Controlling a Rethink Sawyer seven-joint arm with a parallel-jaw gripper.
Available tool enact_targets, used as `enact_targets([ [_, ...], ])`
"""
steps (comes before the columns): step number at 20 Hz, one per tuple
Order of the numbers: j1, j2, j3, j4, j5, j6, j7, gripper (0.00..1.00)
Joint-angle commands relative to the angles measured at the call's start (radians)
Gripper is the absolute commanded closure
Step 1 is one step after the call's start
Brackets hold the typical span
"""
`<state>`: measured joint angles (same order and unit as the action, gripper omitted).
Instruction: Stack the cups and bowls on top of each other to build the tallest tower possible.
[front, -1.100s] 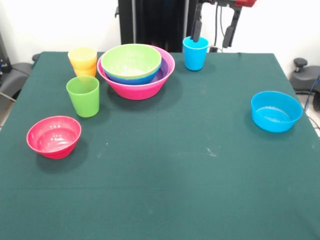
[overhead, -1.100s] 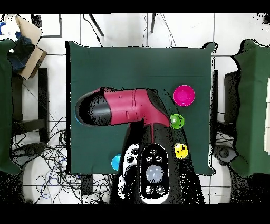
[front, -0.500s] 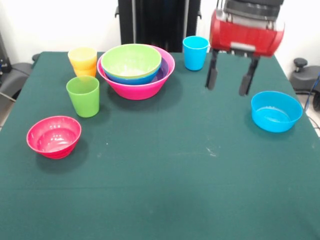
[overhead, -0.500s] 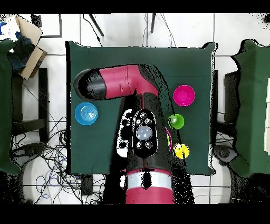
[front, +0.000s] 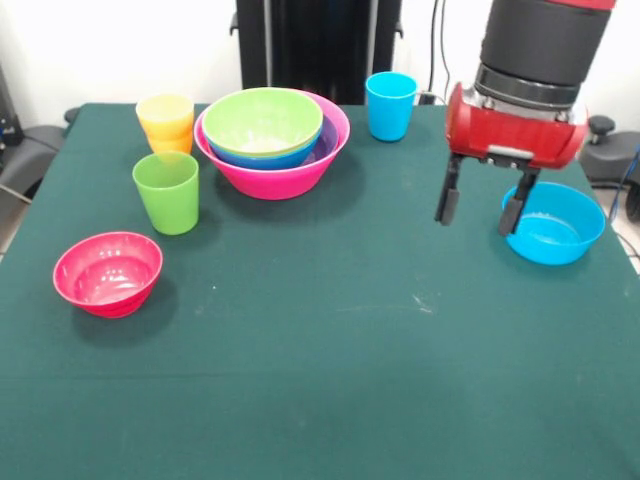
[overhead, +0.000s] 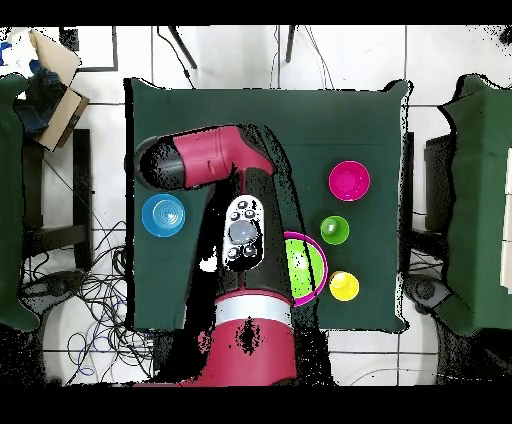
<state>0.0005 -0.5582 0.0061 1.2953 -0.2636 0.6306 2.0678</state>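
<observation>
Green cloth covers the counter (front: 320, 380) from edge to edge, marked with a few pale scuffs right of the middle. My claw (front: 480, 205) hangs above it at the right, fingers apart and holding nothing, just left of the light blue bowl (front: 553, 222). Left of the middle, near the far edge, the tower (front: 272, 140) is a large pink bowl with purple, blue and light green bowls nested inside it. A yellow cup (front: 166, 118) sits in an orange one just left of that pile, a green cup (front: 167, 192) stands nearer, and a red-pink bowl (front: 108, 272) sits near the left edge. A blue cup (front: 390, 105) stands alone at the far edge. From overhead, white floor tiles (overhead: 350, 50) with tangled cables (overhead: 95, 300) surround the counter, and a cardboard box (overhead: 55, 75) lies off one corner.
</observation>
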Motion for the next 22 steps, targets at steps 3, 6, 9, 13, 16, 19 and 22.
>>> enact_targets([
  [3, 0.079, 0.046, -0.030, 0.024, -0.042, -0.107, 0.135, 0.00],
  [6, 0.085, 0.041, -0.041, 0.040, -0.032, -0.126, 0.129, 0.00],
  [9, 0.084, 0.033, -0.046, 0.057, -0.023, -0.141, 0.116, 0.00],
  [13, 0.075, 0.029, -0.047, 0.074, -0.017, -0.163, 0.098, 0.00],
  [16, 0.070, 0.031, -0.044, 0.084, -0.021, -0.188, 0.086, 0.00],
  [19, 0.055, 0.023, -0.029, 0.111, -0.030, -0.223, 0.060, 0.00],
  [22, 0.050, -0.001, -0.024, 0.158, -0.032, -0.236, 0.049, 0.00],
])
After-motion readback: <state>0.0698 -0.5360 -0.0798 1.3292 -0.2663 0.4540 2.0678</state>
